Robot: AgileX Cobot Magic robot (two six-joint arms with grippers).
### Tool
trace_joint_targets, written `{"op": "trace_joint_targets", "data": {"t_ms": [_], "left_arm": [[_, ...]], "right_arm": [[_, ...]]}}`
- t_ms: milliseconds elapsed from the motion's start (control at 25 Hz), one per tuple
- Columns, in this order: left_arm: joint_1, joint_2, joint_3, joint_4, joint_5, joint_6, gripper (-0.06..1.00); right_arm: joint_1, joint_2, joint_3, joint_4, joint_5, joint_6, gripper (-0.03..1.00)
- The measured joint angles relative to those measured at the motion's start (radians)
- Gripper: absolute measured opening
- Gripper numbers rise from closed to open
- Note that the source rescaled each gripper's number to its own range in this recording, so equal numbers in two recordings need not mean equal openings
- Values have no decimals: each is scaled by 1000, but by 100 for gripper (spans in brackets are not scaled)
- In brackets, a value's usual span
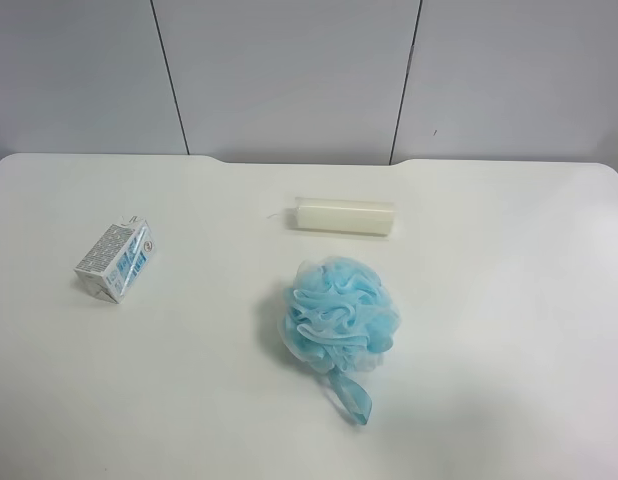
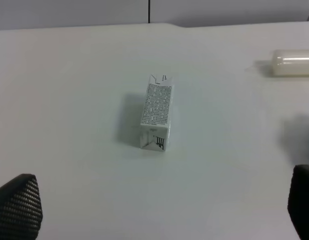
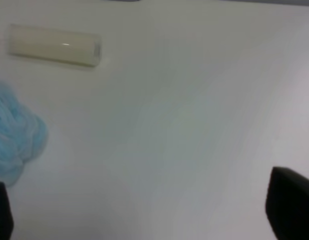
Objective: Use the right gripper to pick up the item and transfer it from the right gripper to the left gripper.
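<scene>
1. Lying on its side on the white table (image 1: pixel 489 400), the carton (image 1: pixel 115 260) sits well apart from the sponge (image 1: pixel 337 313) and the bar (image 1: pixel 344 216).
2. Left gripper (image 2: pixel 159 210): jaws spread wide, empty, carton (image 2: pixel 156 116) ahead of them.
3. Right gripper (image 3: pixel 149 215): jaws wide apart, empty, over bare table near the sponge (image 3: pixel 14 135) and bar (image 3: pixel 53 45).

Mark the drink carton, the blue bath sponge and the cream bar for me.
drink carton (image 1: pixel 115 260), exterior high view, on its printed top face.
blue bath sponge (image 1: pixel 338 313), exterior high view, on the middle of the mesh ball.
cream bar (image 1: pixel 344 216), exterior high view, mid-length on its side.
</scene>
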Motion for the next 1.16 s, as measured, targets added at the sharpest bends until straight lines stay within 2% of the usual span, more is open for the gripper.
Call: {"op": "trace_joint_targets", "data": {"t_ms": [80, 280, 1160], "left_arm": [[0, 0, 60, 2, -50, -3, 100], [0, 0, 148, 2, -62, -3, 100], [0, 0, 152, 2, -61, -3, 100]], "right_arm": [[0, 0, 0, 0, 0, 0, 100], [0, 0, 0, 0, 0, 0, 100], [0, 0, 0, 0, 0, 0, 100]]}}
